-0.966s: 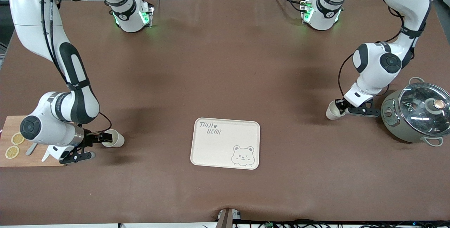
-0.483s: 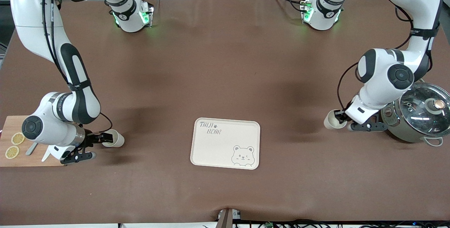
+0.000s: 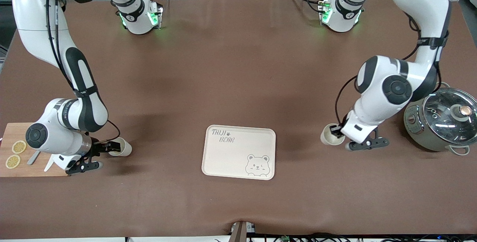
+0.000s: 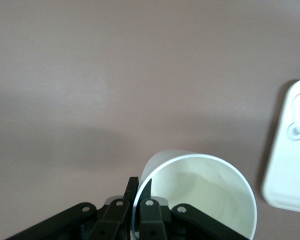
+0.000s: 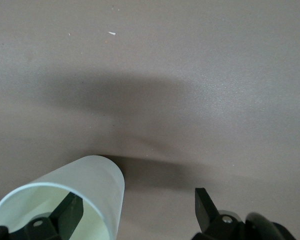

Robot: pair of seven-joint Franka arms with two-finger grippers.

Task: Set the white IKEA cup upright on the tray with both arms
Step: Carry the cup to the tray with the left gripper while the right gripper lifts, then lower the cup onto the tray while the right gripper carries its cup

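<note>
While the right arm has barely stirred, change: the left arm has swung its cup away from the lidded pot (image 3: 439,122) toward the tray, and it is now over bare table (image 3: 238,66) between the two.
Left end effector (image 3: 335,131): closed narrow on the rim of a white cup (image 3: 329,135), one finger inside and one outside.
Right end effector (image 3: 113,146): low at the right arm's end of the table, by the wooden board (image 3: 26,169) with lemon slices (image 3: 18,147).
Right cup (image 3: 122,147): upright on the table, mouth up.
Tray (image 3: 229,160): flat on the table between both cups, well apart from each.
Writing: grey "TAIJI BEAR" on the tray, with a bear face in one corner.
Left wrist view: shows the pinch on the cup (image 4: 200,195) wall and a tray (image 4: 290,165) corner.
Right wrist view: the fingers stand wide; one finger (image 5: 70,210) sits inside the cup (image 5: 90,180), the other well clear outside, which the front view does not resolve.
</note>
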